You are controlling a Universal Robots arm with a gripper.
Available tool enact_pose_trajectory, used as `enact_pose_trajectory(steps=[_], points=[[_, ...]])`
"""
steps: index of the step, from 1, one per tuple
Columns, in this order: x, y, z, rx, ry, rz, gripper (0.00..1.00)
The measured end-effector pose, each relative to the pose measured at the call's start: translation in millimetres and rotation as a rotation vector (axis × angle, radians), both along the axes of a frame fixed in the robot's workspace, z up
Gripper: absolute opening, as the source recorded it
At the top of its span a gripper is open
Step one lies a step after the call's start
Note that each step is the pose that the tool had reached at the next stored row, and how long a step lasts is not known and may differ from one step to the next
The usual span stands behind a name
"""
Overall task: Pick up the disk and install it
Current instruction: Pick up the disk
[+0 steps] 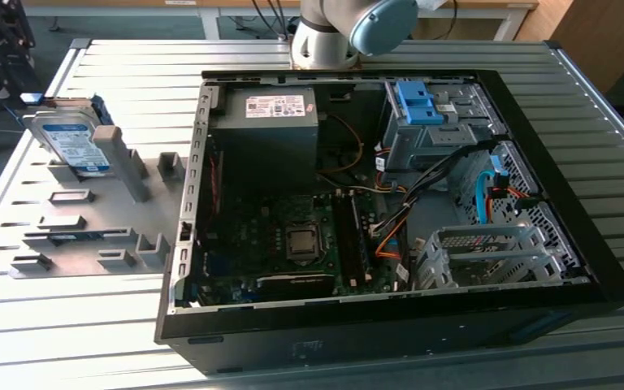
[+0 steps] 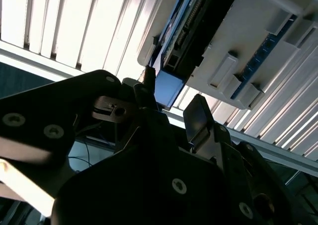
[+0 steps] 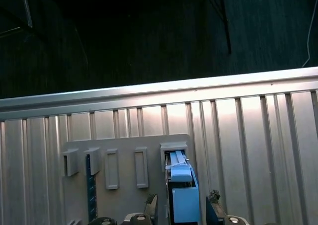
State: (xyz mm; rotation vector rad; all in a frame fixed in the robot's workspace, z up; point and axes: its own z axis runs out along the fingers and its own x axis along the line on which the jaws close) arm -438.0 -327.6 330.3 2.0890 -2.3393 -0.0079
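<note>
Open computer case (image 1: pixel 377 337) lies beside the grey holder plate (image 1: pixel 95 219). The disk (image 1: pixel 74 140) stands upright in a corner slot of that plate. The claw (image 3: pixel 182 196) is part open and lined up with the disk's blue end but not yet around it. Risk: closing off-centre could tilt the disk or jam it in the slot.

An opened black computer tower case (image 1: pixel 399 333) is laid on its side on a ribbed silver metal table (image 1: pixel 399 57). Inside it are seen a grey power-supply box with a white sticker (image 1: pixel 263 130), a dark motherboard (image 1: pixel 279 236) and a blue plastic bracket (image 1: pixel 415 101). A grey slotted plastic plate (image 1: pixel 127 219) is set beside it, at the exterior view's left.
</note>
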Motion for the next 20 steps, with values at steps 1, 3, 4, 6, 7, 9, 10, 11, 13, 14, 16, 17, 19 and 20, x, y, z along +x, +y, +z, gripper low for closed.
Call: enact_pose_trajectory(steps=[1,3,4,6,7,9,10,11,13,14,16,17,19,20], points=[[0.0,0.0,-1.4,-0.0001,-0.0001,0.000,0.50],[0.0,0.0,-4.1,-0.0005,0.0001,0.000,0.50],[0.0,0.0,-5.3,-0.0005,0.0002,0.000,0.50],[0.0,0.0,-8.0,-0.0006,0.0001,0.000,0.50],[0.0,0.0,-9.6,-0.0007,0.0002,0.000,0.50],[-0.3,0.0,-13.2,-0.0006,0.0001,0.000,0.50],[-0.4,0.0,-14.9,-0.0006,0.0001,0.000,0.50],[-0.5,0.0,-15.7,-0.0006,0.0001,0.000,0.50],[-0.6,0.0,-15.7,-0.0007,0.0002,0.000,0.50],[-0.6,0.0,-15.7,-0.0007,0.0002,0.000,0.50],[-0.6,0.0,-15.9,-0.0007,0.0001,0.000,0.50],[-0.7,-0.1,-16.5,-0.0006,-0.0001,0.000,0.50],[-1.2,-0.6,-18.6,-0.0006,0.0000,0.000,0.50],[-1.5,-0.8,-20.2,-0.0006,0.0000,0.000,0.50]])
